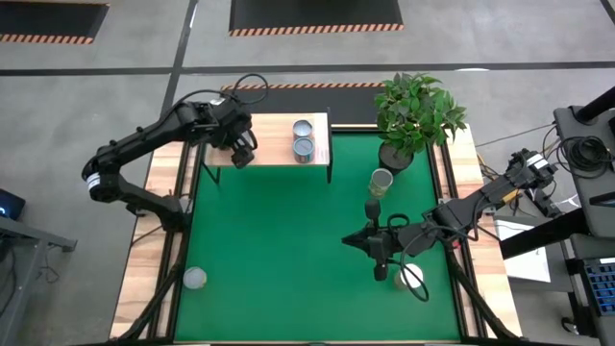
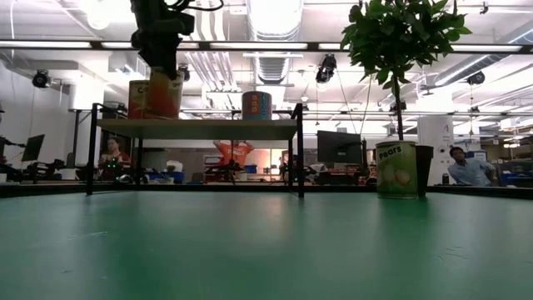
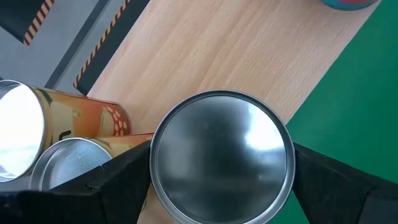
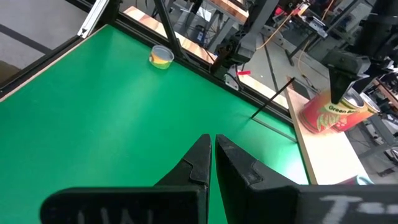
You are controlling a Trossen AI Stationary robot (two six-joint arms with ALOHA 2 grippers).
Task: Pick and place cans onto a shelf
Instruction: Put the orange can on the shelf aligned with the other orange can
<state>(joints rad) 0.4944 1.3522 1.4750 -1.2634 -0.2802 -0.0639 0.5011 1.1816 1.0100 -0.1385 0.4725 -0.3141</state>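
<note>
While a can (image 3: pixel 221 155) stands on the shelf (image 1: pixel 274 135) at its left end, the left gripper (image 1: pixel 241 150) straddles it from above, fingers (image 3: pixel 118 180) wide on either side; whether they touch it is unclear. Two more cans (image 3: pixel 37 149) stand just beside, partly cut off, and another two (image 1: pixel 303 139) stand near the right end, with bare plank between. Reaching high over the mat (image 1: pixel 279 231), the right gripper (image 4: pixel 213 152) is clenched on nothing. One can (image 1: pixel 381 181) stands near the plant (image 1: pixel 415 111), another (image 1: pixel 195 279) by the front-left corner.
</note>
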